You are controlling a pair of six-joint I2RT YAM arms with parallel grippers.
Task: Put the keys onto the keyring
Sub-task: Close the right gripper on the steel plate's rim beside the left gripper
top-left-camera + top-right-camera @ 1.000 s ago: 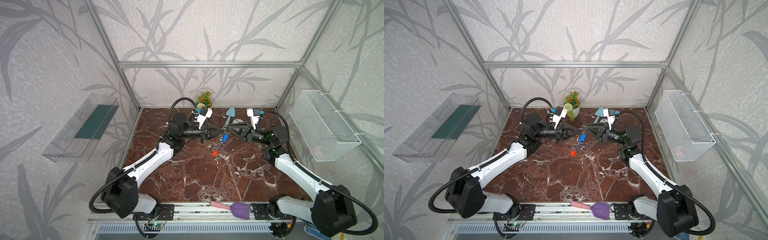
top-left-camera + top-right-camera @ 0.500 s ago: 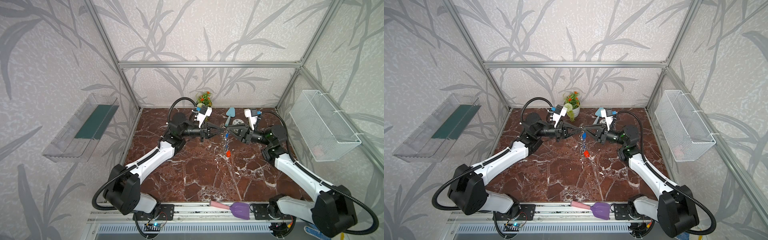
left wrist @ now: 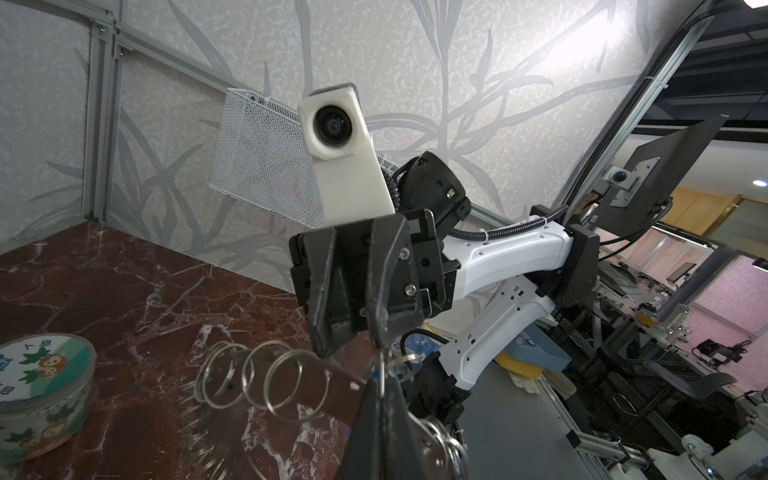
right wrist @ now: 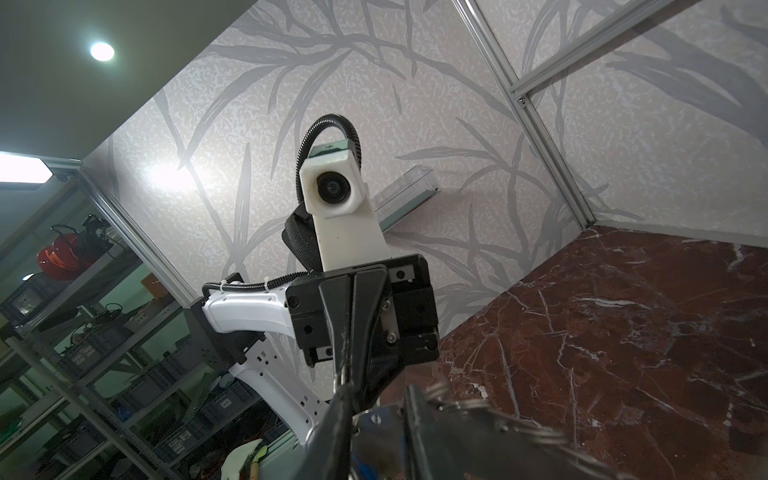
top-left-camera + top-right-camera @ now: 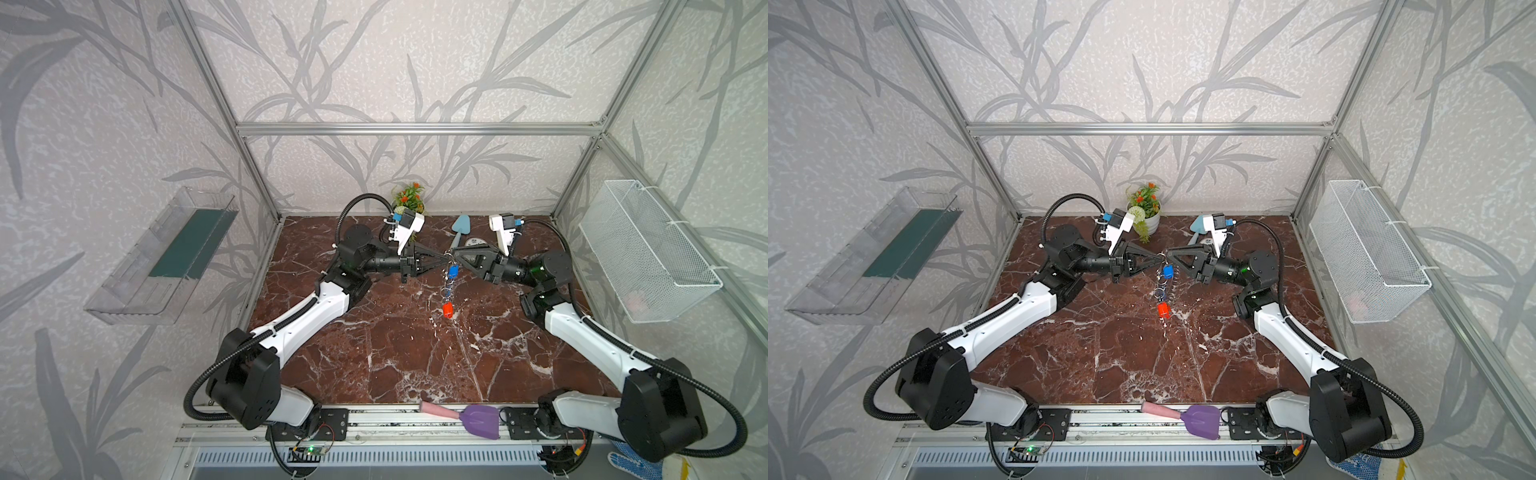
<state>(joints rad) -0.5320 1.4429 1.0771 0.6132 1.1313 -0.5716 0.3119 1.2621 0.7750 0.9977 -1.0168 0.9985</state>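
- Near edge: a purple scoop (image 5: 480,419) with a pink handle lies on the metal rail in front of the marble-patterned table (image 5: 395,353).
- Left arm (image 5: 307,316): from its base at the near rail the white forearm slants inward and away. The wrist is level and points toward the middle.
- Right arm (image 5: 582,336): it mirrors the left arm, with its forearm slanting inward and its wrist level, facing the left arm's wrist.
- Left gripper (image 5: 442,262): the jaws are fully closed, and in the left wrist view they clamp the plate of the keyring (image 3: 311,386).
- Right gripper (image 5: 453,253): it meets the left gripper tip to tip. The jaws stand apart, open around the keyring's upper edge.
- Keyring, in both top views (image 5: 1160,286): it hangs edge-on in the air from the left gripper, above the far middle of the table.
- Blue key (image 5: 453,271): it dangles just below the right gripper's tips.
- Orange-red key (image 5: 447,309): it hangs at the lowest point of the keyring.
- Clear tray (image 5: 166,257) on the left wall: it holds a dark green strip.
- Mesh basket (image 5: 648,253) on the right wall: a faint pink shape lies at its near end, too blurred to name.
- Round tin (image 3: 41,399) behind the grippers: its printed lid is on, so the contents are hidden.
- Blue-green spatula (image 5: 459,226): it lies beside the tin.
- Flower pot (image 5: 1144,212): it stands at the back wall and holds green leaves and orange blooms.
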